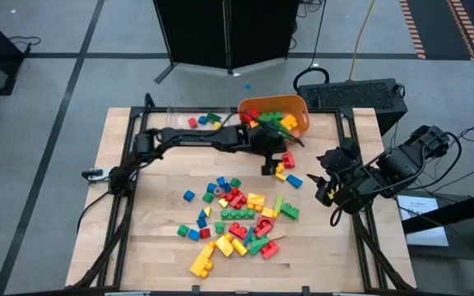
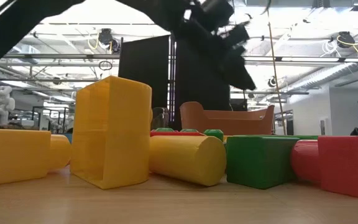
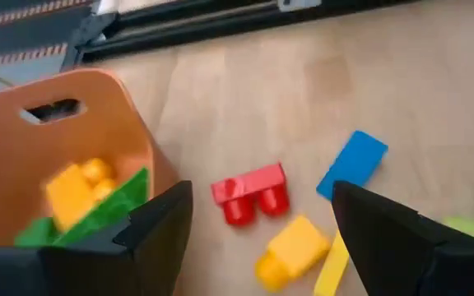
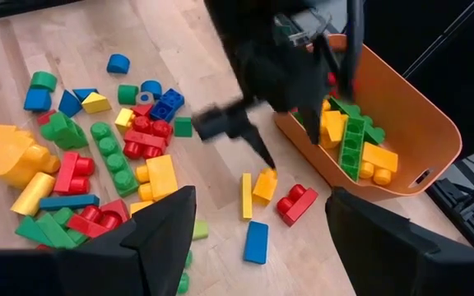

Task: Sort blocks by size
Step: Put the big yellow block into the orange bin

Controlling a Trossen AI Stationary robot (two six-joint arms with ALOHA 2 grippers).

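We see a pale wooden table (image 1: 155,222) filling the middle of the high view, with the two dark arms reaching over it. The left arm stretches from the left edge across the upper part of the table, and the left gripper (image 1: 271,166) hangs just below the orange plastic tub (image 1: 296,123) in the upper centre. Its fingers stand apart with nothing between them. In the left wrist view the two dark fingers (image 3: 159,234) frame a small red two-stud brick (image 3: 251,191), a yellow block (image 3: 293,247) and a flat blue block (image 3: 352,163), all lying on the wood beyond the fingertips, apart from them. The tub's wall sits at the left of that picture, with yellow and green pieces inside.

The right arm waits at the right edge of the table, and the right gripper (image 1: 326,191) is spread wide and empty; its wrist view looks past its own fingers (image 4: 163,238) at the scattered pile.

The main heap of red, yellow, green and blue plastic blocks (image 1: 237,218) lies in the lower centre of the high view, below and left of the left gripper. A few more blocks lie in a clear plastic tray (image 1: 189,120) at the upper left of the table, beside the tub.
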